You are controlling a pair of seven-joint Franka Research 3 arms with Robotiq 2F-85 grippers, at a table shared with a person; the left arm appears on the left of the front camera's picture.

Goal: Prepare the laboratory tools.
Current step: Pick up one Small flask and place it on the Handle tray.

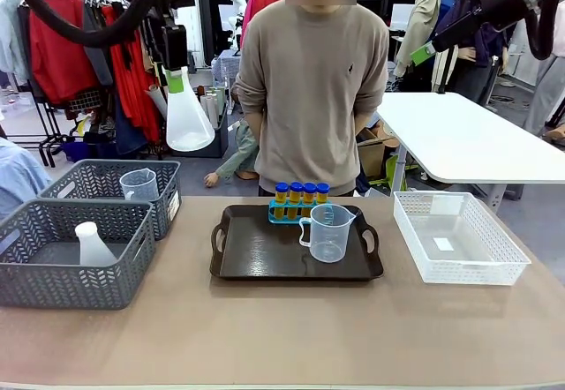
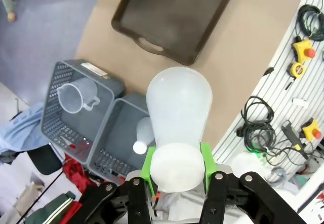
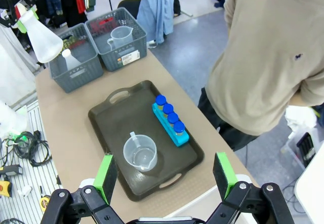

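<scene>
The left gripper [image 2: 177, 171] grips a conical flask [image 1: 189, 115] high above the grey baskets [image 1: 78, 251] — the right gripper [image 3: 166, 176] stands wide open.

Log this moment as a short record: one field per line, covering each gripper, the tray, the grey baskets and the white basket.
left gripper: shut on the neck of a conical flask, held high above the table
right gripper: open, raised, holding nothing
tray: a measuring beaker and four blue-capped orange tubes in a blue rack
near grey basket: a second flask
far grey basket: a second beaker
white basket: no tools inside
person: standing behind the tray
</scene>
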